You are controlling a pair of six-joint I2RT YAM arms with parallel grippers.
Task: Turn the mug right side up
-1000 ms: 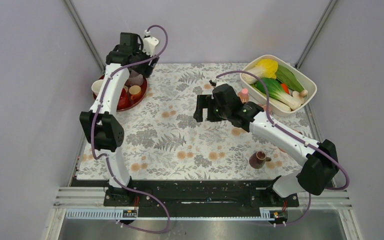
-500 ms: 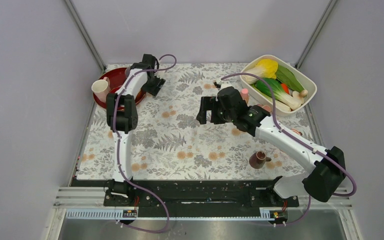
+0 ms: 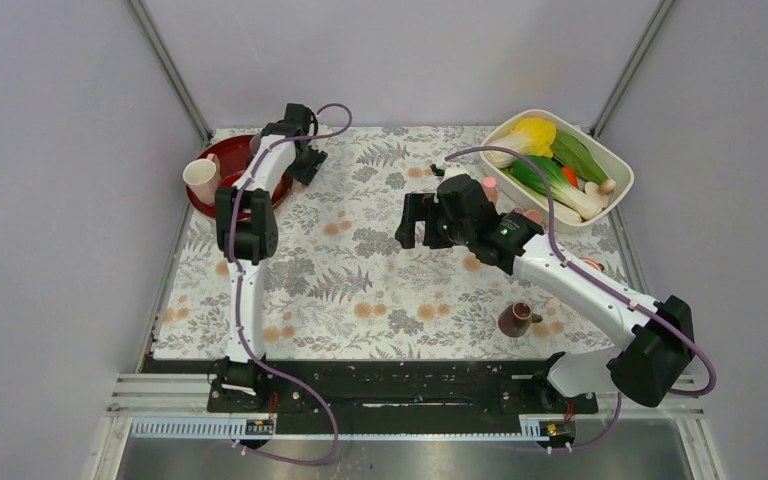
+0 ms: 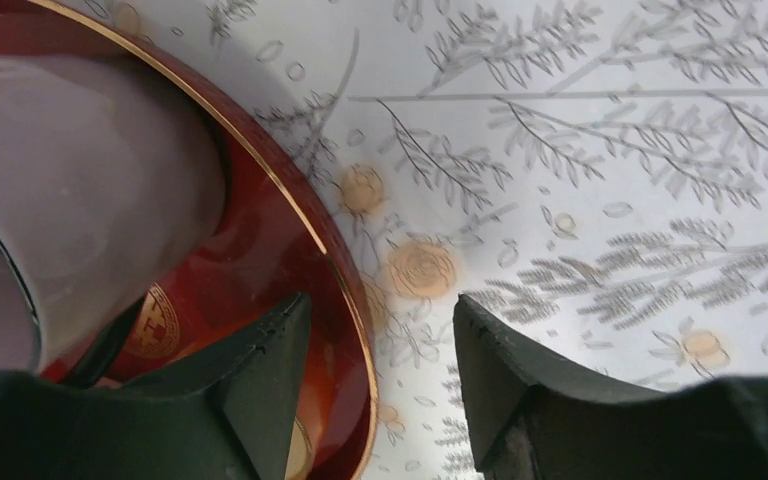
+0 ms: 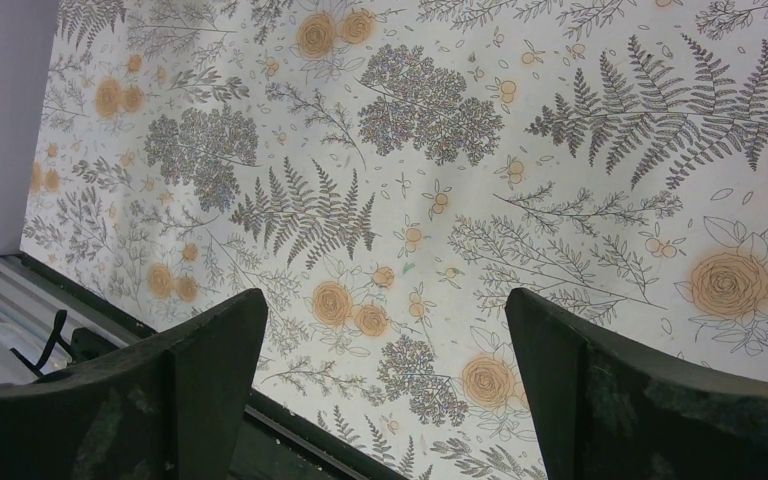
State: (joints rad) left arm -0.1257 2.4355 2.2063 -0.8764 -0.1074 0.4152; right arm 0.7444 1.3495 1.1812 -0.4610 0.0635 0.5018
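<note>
Pink mug (image 4: 90,190) sits just outside the fingers (image 4: 260,390).

Red tray (image 3: 222,153) partly behind left arm (image 3: 265,170)

Top external overlooks whole floral tablecloth (image 3: 360,270); both downward wrist views share it, left close by red tray (image 4: 260,250), right higher.

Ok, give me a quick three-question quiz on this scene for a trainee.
1. True or false: the right gripper is open and empty.
2. Which arm reaches to the red tray? A left, B right, C neither.
3. Fill in: the white tub holds ____.
Key: 1 true; 2 A; 3 vegetables.
</note>
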